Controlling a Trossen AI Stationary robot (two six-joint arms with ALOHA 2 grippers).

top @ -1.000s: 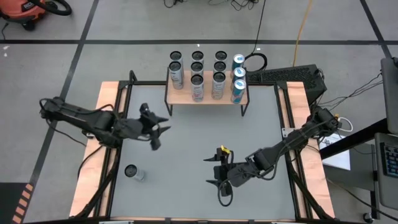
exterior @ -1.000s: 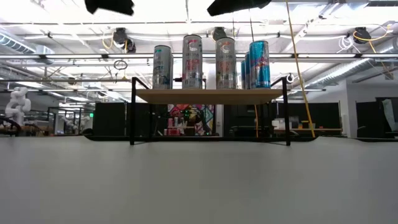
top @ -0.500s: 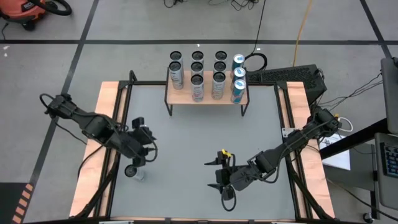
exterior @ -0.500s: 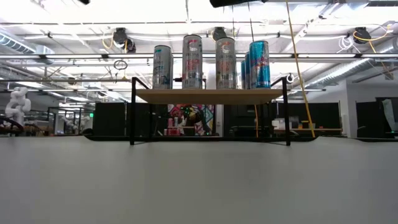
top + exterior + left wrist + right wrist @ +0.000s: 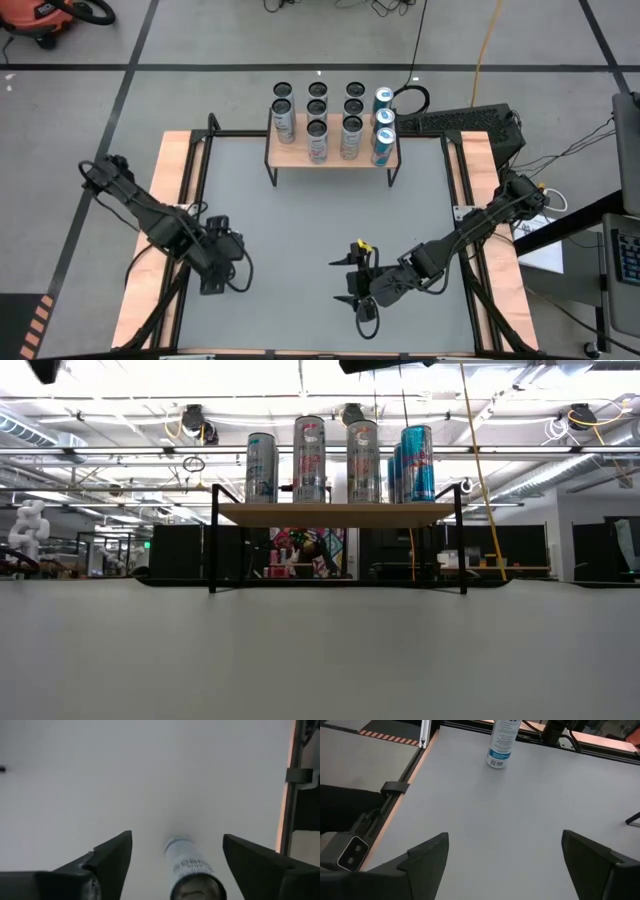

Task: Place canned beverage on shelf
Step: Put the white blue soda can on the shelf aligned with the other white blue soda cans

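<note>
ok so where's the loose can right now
The can stands upright on the grey table near its front-left corner, directly under the left gripper, between its open jaws in the left wrist view. It is far from the shelf.

Glossy metal cans point(image 5: 309, 458); light wood shelf point(image 5: 335, 513) top, black metal legs; matt grey table point(image 5: 320, 230).

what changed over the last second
The left gripper swung from mid-table toward the near-left corner and now sits over the lone can, fingers open on either side, not yet gripping. The right gripper, shelf and its cans stayed put.
</note>
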